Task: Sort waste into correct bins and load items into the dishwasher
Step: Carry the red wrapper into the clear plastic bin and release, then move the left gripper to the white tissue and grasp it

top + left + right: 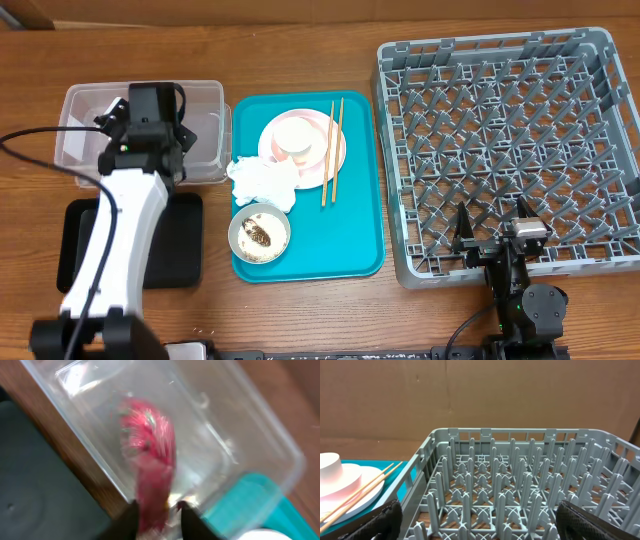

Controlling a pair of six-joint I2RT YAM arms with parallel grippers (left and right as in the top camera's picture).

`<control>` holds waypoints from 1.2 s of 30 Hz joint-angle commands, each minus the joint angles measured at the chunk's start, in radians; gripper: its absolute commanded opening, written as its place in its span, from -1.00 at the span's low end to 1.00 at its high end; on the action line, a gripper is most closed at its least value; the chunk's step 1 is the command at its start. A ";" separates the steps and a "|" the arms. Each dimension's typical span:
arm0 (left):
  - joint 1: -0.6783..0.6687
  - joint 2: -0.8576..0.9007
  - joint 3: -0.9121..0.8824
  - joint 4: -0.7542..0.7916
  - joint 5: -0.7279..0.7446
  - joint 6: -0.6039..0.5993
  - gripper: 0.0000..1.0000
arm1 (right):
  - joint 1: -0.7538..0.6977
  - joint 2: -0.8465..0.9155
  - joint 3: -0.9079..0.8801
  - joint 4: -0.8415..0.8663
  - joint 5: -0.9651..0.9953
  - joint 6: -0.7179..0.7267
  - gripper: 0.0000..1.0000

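From overhead, the left arm (140,150) reaches over the clear tub (205,100), with the black tray (185,240) just below it on the table. On the teal tray (350,240) lie the pink plate (312,165) bearing the white cup (297,137), the chopsticks (331,150) across the plate's right edge, the napkin (262,180), and the grey bowl (235,232) holding food scraps (260,236). The right gripper (490,238) sits at the near edge of the dish rack (510,140). In the blurred left wrist view, the left gripper (160,520) is opening to let go of the red foil wrapper (150,445), which hangs over the tub's inside. In the right wrist view, the fingers (385,520) are spread wide with nothing between them, facing the rack's pegs.
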 commanded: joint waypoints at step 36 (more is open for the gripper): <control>-0.185 -0.067 0.017 -0.046 0.493 0.196 0.11 | -0.004 -0.004 -0.010 0.006 -0.006 -0.001 0.99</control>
